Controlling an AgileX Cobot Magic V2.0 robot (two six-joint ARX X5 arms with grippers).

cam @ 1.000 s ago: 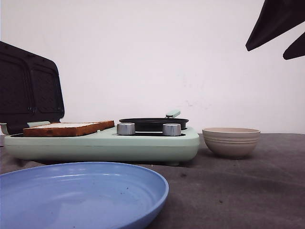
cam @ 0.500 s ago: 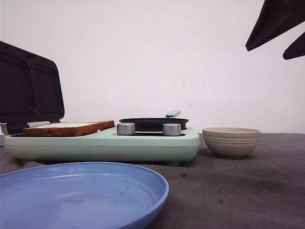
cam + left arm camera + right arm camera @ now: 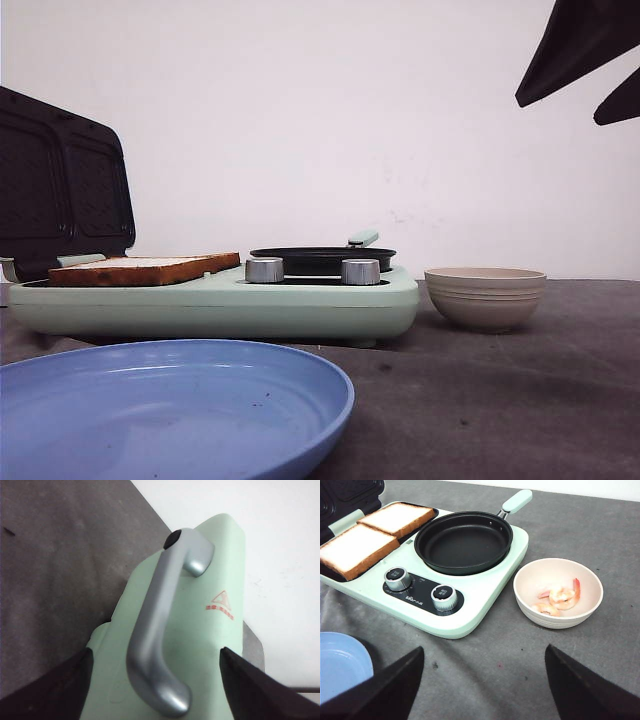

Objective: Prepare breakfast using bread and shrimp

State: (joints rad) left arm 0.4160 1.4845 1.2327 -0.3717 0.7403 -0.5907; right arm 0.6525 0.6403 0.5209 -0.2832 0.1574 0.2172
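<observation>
So, step in hand: by my reading, the shift from toasting to the shrimp; the bread was already loaded and nothing was being carried.
Bread: two slices [image 3: 372,535] lay side by side, edges touching, on the open toasting plate at the left end of the green cooker [image 3: 485,587].
Lid: the dark ribbed lid [image 3: 62,185] stood raised at the cooker's left end.
Shrimp: pink pieces [image 3: 560,597] sat in the beige bowl [image 3: 532,582], which stood on the bench just beside the cooker's right edge.
Pan: the black pan [image 3: 463,541] rested empty on the cooker's right half, behind two knobs [image 3: 420,586].
Plate: a blue plate [image 3: 170,405] lay empty near the front edge of the bench.
Left gripper [image 3: 155,680]: jaws spread wide, hanging over the lid's grey handle [image 3: 162,630] without touching it.
Right gripper [image 3: 482,680]: jaws spread wide and empty, high above the bench in front of the cooker and bowl.
Next move, as I judged it: the right gripper would need to come down into the bowl and pinch one small, slippery piece gently before carrying it to the pan.
</observation>
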